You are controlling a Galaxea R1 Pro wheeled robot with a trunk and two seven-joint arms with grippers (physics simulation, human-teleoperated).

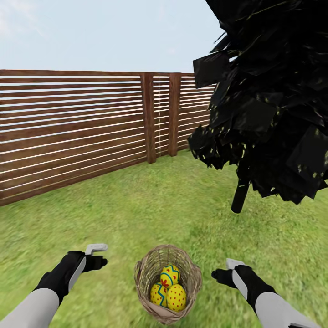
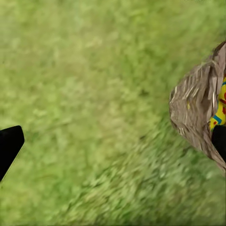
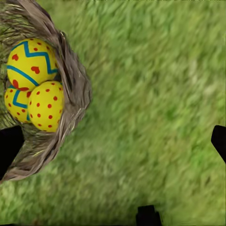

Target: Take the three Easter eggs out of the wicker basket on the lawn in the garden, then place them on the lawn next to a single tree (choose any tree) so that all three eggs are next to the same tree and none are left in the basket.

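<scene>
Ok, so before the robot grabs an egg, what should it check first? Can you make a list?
1. All three Easter eggs are in the wicker basket: ok, three show in the head view.
2. Basket stands upright on the lawn: ok, its opening faces up.
3. Left gripper is empty and ready: ok, it hangs beside the basket holding nothing.
4. Right gripper is empty and ready: ok, its fingers stand wide apart in its wrist view, with grass between them.
5. A pale-trunked tree is in sight for dropping eggs: not ok, the tree ahead is a black tree.
6. Top egg is free to lift: ok, nothing covers it.
</scene>
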